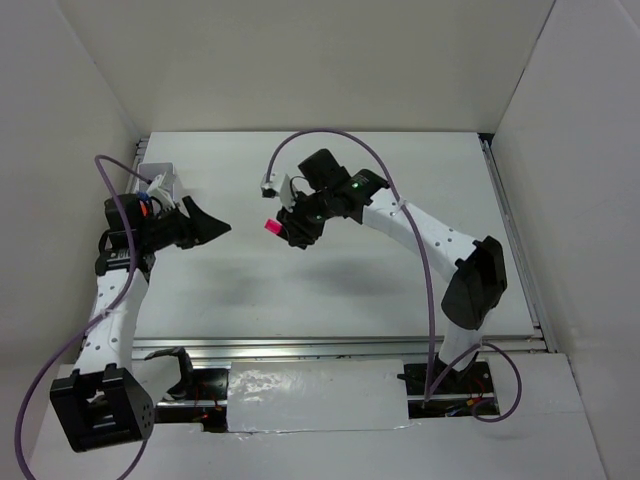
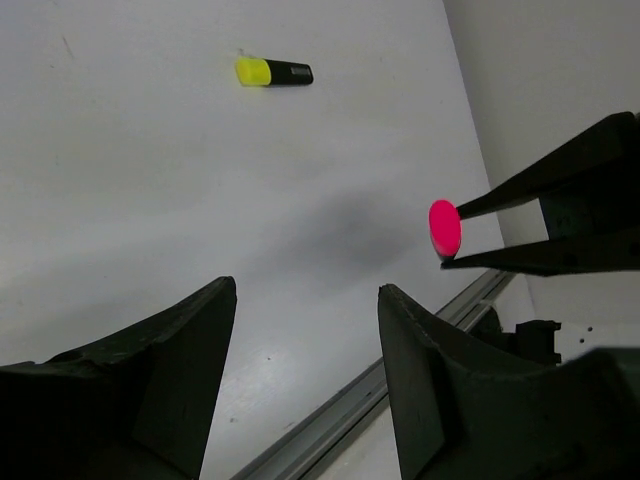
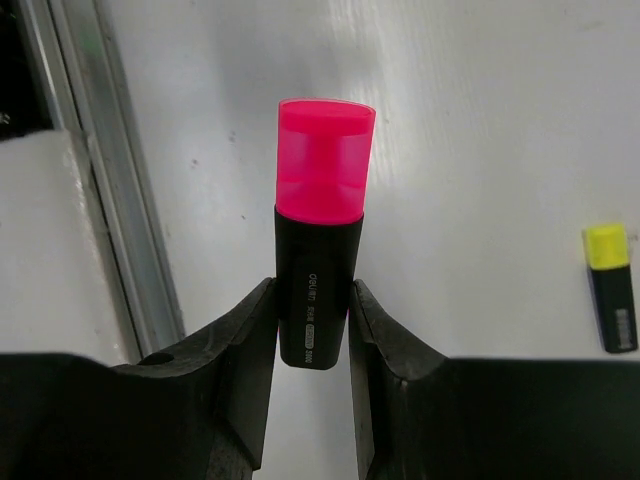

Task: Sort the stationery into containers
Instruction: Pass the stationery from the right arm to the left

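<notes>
Pink-capped highlighter (image 3: 318,240), with a glossy translucent cap on a matte black barrel, is pinched by the barrel between the black fingers of the right gripper (image 3: 312,300), above the middle of the smooth white table (image 1: 400,290). Left gripper (image 2: 305,290) gapes wide, holding nothing, and faces it across a gap. A yellow-capped highlighter (image 2: 273,72) lies flat, well apart, with open tabletop all round. A small white box (image 1: 160,178) sits at the upper left of the top view.

Legible markings: one printed line.
White print runs along the black barrel of the pink-capped highlighter (image 3: 318,240) in the right wrist view. It appears to begin "deli"; the rest is too small to read. Faint marks on the yellow-capped highlighter (image 2: 273,72) are illegible.
</notes>
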